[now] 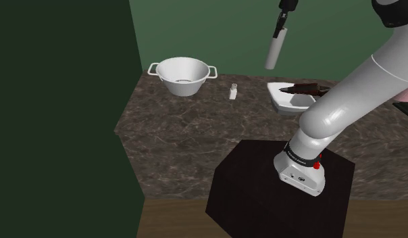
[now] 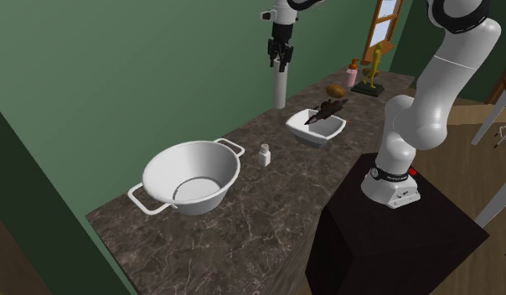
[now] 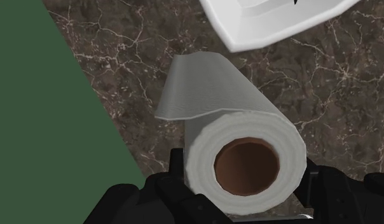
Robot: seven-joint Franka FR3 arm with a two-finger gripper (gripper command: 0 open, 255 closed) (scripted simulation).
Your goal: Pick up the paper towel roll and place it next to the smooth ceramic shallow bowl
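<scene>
A white paper towel roll (image 1: pixel 273 53) (image 2: pixel 279 87) hangs upright in the air above the back of the dark marbled counter (image 1: pixel 196 128), close to the green wall. My gripper (image 1: pixel 282 28) (image 2: pixel 281 55) is shut on its upper end. In the wrist view the roll (image 3: pixel 213 89) sits clasped between my fingers (image 3: pixel 175 167), brown core facing the camera, gripper (image 3: pixel 243 175) around it. A white shallow squarish bowl (image 1: pixel 285 100) (image 2: pixel 317 128) (image 3: pixel 260 25) with a dark object lying in it stands on the counter just beside and below the roll.
A large round white bowl with two handles (image 1: pixel 183 75) (image 2: pixel 191 176) stands at the counter's far end. A small white shaker (image 1: pixel 233 90) (image 2: pixel 264 155) is between the two bowls. Several small items (image 2: pixel 356 77) crowd the counter's other end. The black stand (image 1: pixel 277 196) abuts the counter.
</scene>
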